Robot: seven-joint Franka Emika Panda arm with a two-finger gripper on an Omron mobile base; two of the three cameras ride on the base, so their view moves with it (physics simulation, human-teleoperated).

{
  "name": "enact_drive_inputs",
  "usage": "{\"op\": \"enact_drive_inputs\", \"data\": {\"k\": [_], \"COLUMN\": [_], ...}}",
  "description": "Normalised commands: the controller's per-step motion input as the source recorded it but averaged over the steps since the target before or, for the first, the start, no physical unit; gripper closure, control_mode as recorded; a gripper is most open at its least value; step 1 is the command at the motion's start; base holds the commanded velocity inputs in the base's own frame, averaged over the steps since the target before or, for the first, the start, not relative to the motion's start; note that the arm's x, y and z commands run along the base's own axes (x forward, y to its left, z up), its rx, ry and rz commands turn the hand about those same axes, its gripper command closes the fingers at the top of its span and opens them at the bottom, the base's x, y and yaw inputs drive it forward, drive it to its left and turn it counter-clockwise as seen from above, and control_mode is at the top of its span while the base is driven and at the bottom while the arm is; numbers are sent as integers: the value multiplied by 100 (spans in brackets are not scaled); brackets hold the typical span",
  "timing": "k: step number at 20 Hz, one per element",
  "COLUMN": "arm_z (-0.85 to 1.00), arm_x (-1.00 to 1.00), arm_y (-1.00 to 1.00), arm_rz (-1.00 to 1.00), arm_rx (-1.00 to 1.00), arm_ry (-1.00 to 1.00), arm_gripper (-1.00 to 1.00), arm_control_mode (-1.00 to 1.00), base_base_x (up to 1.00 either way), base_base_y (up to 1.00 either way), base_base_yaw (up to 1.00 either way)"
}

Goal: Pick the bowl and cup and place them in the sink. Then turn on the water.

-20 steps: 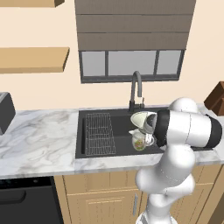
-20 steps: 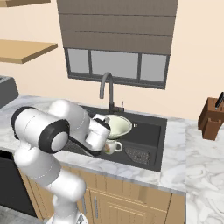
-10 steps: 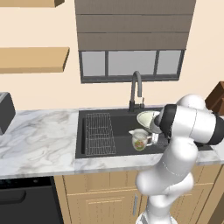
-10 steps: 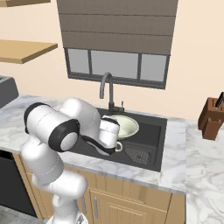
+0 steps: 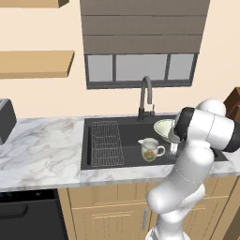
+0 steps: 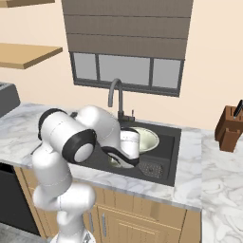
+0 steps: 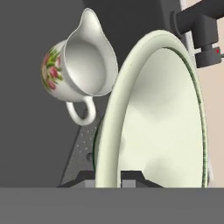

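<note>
Hand view: the gripper (image 7: 108,177) pinches the rim of the pale bowl (image 7: 162,118), fingers nearly closed, over the black sink (image 5: 117,161). A floral jug (image 5: 150,149) sits beside it; bowl apparently held just above the basin floor, near the faucet (image 6: 115,97).

The arm bends low and forward, its claw (image 7: 108,175) pinched nearly closed.

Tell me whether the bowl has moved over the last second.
Yes. The bowl, pinched at its rim by the gripper, has shifted right, away from the faucet, toward the right end of the sink.
</note>
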Motion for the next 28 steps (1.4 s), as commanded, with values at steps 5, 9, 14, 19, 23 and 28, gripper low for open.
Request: {"op": "enact_drive_inputs", "data": {"k": [5, 9, 14, 19, 23, 28], "arm_z": [-10, -17, -26, -26, -26, -20], "arm_x": [1, 5, 10, 11, 8, 6], "arm_y": [-39, -30, -20, -22, -19, -1], "arm_rz": [0, 0, 0, 0, 0, 0], "arm_rx": [0, 0, 0, 0, 0, 0], "arm_ry": [0, 0, 0, 0, 0, 0], "arm_gripper": [100, 100, 100, 100, 100, 100], "arm_control_mode": [-100, -100, -100, -100, -100, -100], "base_base_x": [0, 0, 0, 0, 0, 0], "base_base_y": [0, 0, 0, 0, 0, 0], "base_base_yaw": [0, 0, 0, 0, 0, 0]}}
